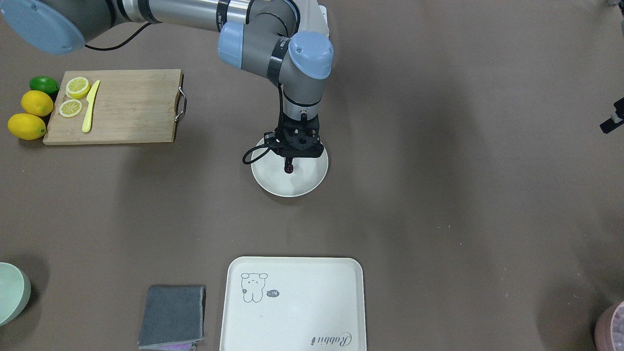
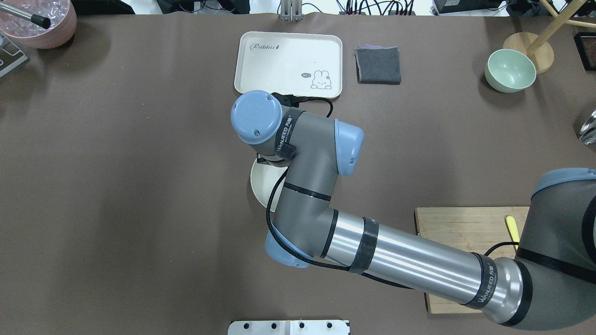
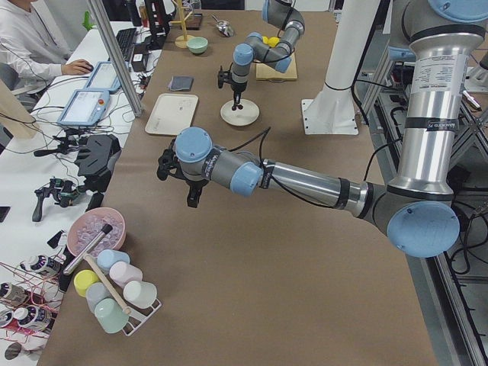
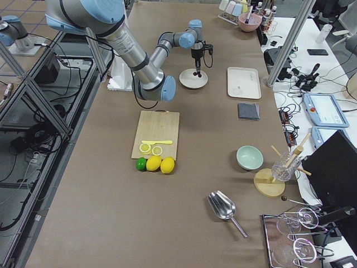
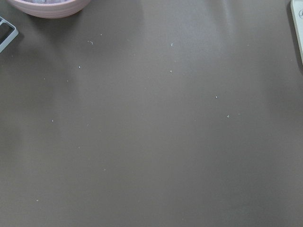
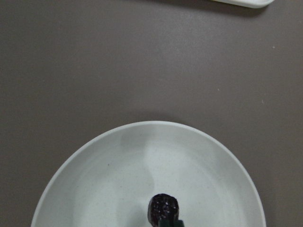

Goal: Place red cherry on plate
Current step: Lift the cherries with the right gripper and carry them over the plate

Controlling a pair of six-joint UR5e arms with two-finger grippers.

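Note:
The off-white round plate (image 1: pixel 273 187) lies mid-table, and my right arm hides most of it in the overhead view (image 2: pixel 260 184). My right gripper (image 1: pixel 289 166) points straight down over the plate's middle, its fingers shut on the red cherry (image 1: pixel 289 171). In the right wrist view the dark round cherry (image 6: pixel 164 207) hangs at the fingertips, low over the plate's floor (image 6: pixel 94 189). Whether it touches the plate I cannot tell. My left gripper (image 3: pixel 191 200) hovers over bare table near the pink bowl, and I cannot tell if it is open or shut.
A cream tray (image 1: pixel 292 302) and a folded grey cloth (image 1: pixel 173 317) lie beyond the plate. A wooden cutting board (image 1: pixel 131 105) holds lemon slices and a yellow knife, with lemons (image 1: pixel 27 126) and a lime beside it. There is a pale green bowl (image 2: pixel 510 70) and a pink bowl (image 2: pixel 39 23).

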